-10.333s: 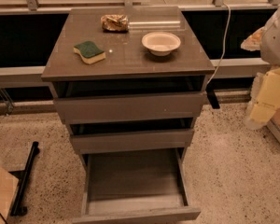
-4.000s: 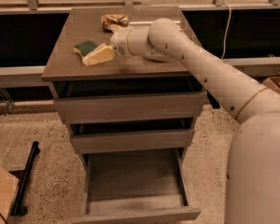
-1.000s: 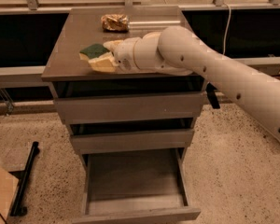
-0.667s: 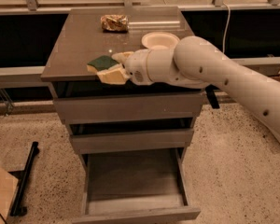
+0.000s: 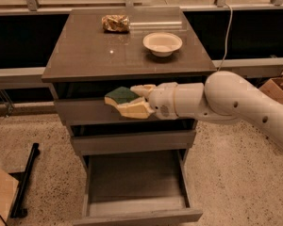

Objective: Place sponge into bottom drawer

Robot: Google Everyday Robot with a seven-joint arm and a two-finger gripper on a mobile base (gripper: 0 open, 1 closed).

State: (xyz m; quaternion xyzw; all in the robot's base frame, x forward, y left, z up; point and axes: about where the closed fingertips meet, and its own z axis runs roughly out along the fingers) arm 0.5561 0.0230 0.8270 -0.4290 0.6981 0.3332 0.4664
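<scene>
My gripper (image 5: 134, 100) is shut on the sponge (image 5: 120, 96), a green-topped, pale yellow block. It holds the sponge in the air in front of the top drawer's face, off the cabinet top and above the bottom drawer (image 5: 137, 210). That drawer is pulled out, and its plain grey inside holds nothing. My white arm reaches in from the right.
On the cabinet top (image 5: 89, 51) stand a cream bowl (image 5: 162, 43) and a gold-brown foil snack packet (image 5: 115, 23) at the back. A black stand (image 5: 24, 182) lies on the floor at the left. A cardboard box (image 5: 278, 86) stands at the right.
My gripper has carried the sponge off the cabinet top, forward and down, to hang in front of the top drawer. The bowl has come back into sight.
</scene>
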